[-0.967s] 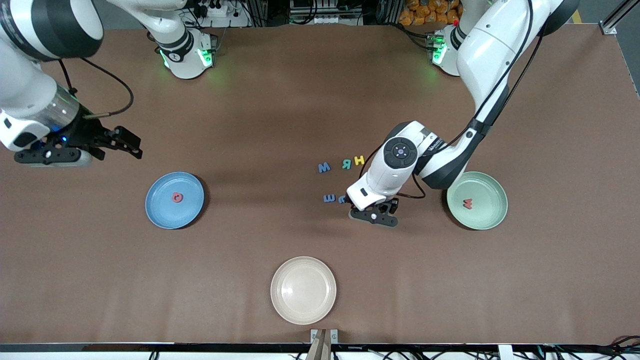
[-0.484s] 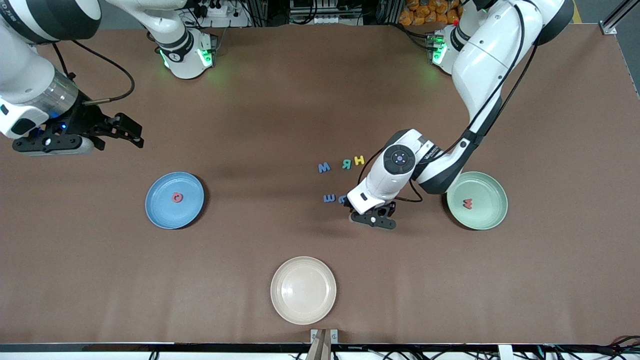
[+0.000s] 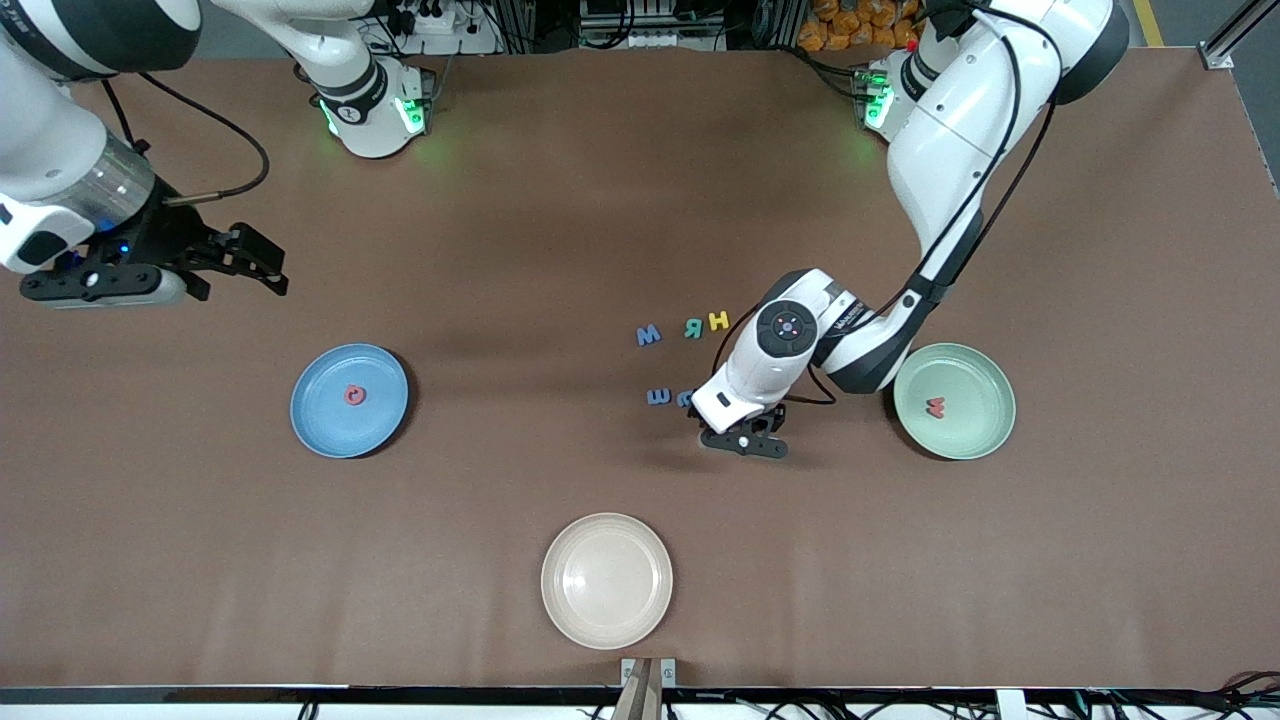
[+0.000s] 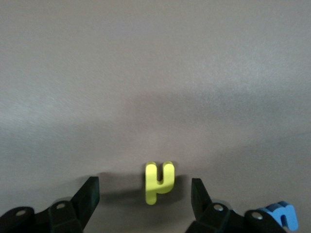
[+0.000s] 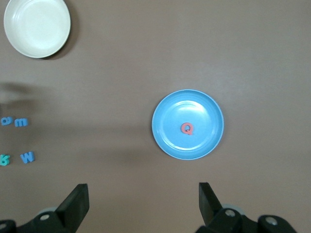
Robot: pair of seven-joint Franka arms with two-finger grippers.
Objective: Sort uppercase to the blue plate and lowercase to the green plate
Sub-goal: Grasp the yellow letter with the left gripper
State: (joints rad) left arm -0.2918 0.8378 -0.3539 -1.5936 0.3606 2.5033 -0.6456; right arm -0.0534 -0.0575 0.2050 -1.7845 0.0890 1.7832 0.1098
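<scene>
Lowercase yellow h (image 4: 158, 182): small foam letter, flat on the brown table (image 3: 560, 220), between the spread fingers of the left gripper (image 4: 144, 201); hidden under that arm in the front view. Likely very light, soft and thin; best pinched across its stem edges, low against the table. A blue rounded letter (image 4: 279, 213) lies just beside one finger, so it may get nudged.

Left arm: bent down over the letter cluster, wrist steeply pitched, jaws open.

Destination: green plate (image 3: 975, 435), toward the left arm's end, holding red w (image 3: 936, 407).

Right gripper (image 5: 143, 206): waits, open, high above the blue plate (image 5: 165, 141) with red Q (image 5: 187, 128).
</scene>
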